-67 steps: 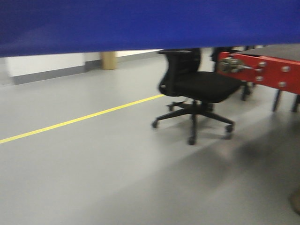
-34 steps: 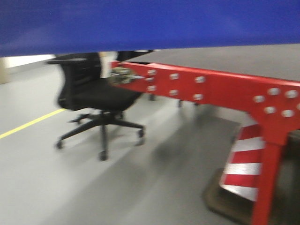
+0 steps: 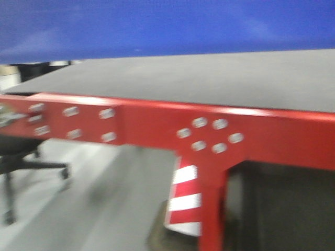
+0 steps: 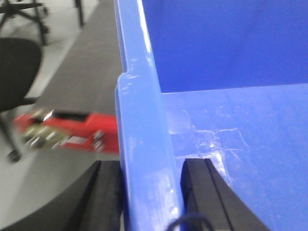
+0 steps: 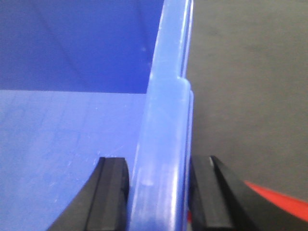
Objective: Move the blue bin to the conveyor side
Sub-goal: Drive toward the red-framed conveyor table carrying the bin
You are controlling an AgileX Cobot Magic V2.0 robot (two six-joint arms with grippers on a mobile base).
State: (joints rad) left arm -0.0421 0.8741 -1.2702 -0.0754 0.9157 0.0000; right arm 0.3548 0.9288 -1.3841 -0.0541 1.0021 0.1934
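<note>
I hold the blue bin (image 3: 167,26) in the air; its wall fills the top of the front view. My left gripper (image 4: 150,192) is shut on the bin's left rim (image 4: 144,144), one finger outside, one inside. My right gripper (image 5: 161,192) is shut on the bin's right rim (image 5: 163,134) the same way. The bin's inside (image 4: 250,139) looks empty. The conveyor's dark grey belt (image 3: 209,78) on its red frame (image 3: 157,125) lies right in front, just below the bin. The belt also shows beside the bin in the left wrist view (image 4: 91,72) and the right wrist view (image 5: 250,86).
A black office chair (image 3: 15,157) stands on the grey floor at the left, also in the left wrist view (image 4: 14,72). A red-and-white striped marker (image 3: 184,198) stands under the conveyor beside its red leg (image 3: 212,219).
The view has swung right: the chair slid from centre to the far left, and the red-framed conveyor now spans the whole front view, closer. Both grippers keep their hold on the bin.
</note>
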